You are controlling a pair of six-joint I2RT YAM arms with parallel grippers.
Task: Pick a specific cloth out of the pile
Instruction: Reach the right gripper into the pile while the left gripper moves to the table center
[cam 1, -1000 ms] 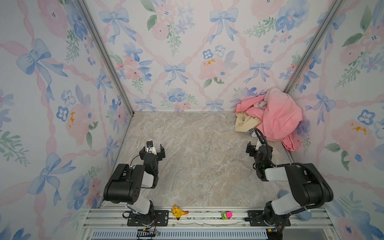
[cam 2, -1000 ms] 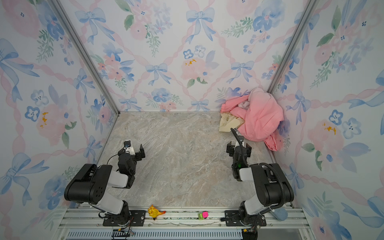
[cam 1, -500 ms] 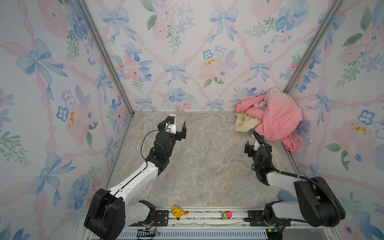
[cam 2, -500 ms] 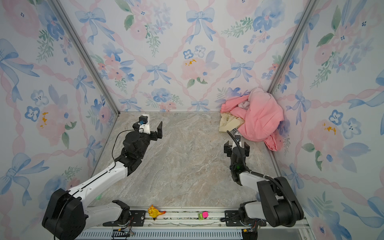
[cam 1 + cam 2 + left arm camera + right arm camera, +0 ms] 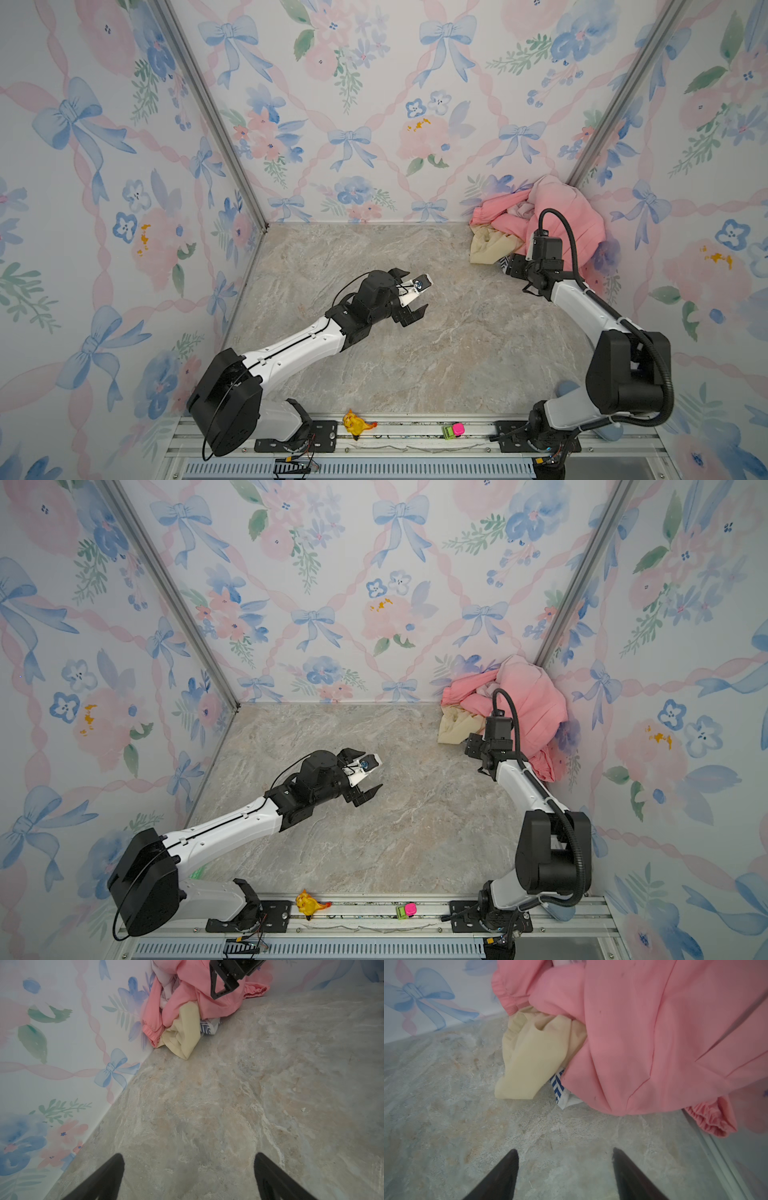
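Nearest, on the metal rail (image 5: 415, 436) along the desk's near edge, a yellow toy (image 5: 356, 423) and a pink-and-green block (image 5: 454, 430) are lying, well apart from the work. Farther in, the left gripper (image 5: 415, 291) is hovering over the middle of the marbled desk (image 5: 374, 374). Its jaws are standing wide apart and holding nothing, and it is pointing toward the far right corner while sitting well short of the clothes. Beyond it and to the right, the right gripper (image 5: 565, 1150) is reaching low over the desk toward that same corner. Its jaws are parted with only bare desk showing between them, so it is gripping nothing. Just ahead of its tips, the cloth (image 5: 558, 1087), striped blue and white, is peeking out at the near foot of the pile (image 5: 577, 216). Only a small corner is showing, lying on the desk. It is tucked between the cream-yellow cloth (image 5: 533, 1057) on its left and the big pink garment (image 5: 654, 1032), which is draping over it from the right and from behind. A pale lilac-white piece (image 5: 521, 210) is showing higher up among the pink folds, and the whole heap is leaning into the far right corner. As I judge it, the task is only getting under way. The approach is nearly made, but the striped corner is not yet being touched. What is remaining is closing on that corner alone, drawing it out from under the pink garment without dragging the yellow cloth along, and carrying it clear of the heap.
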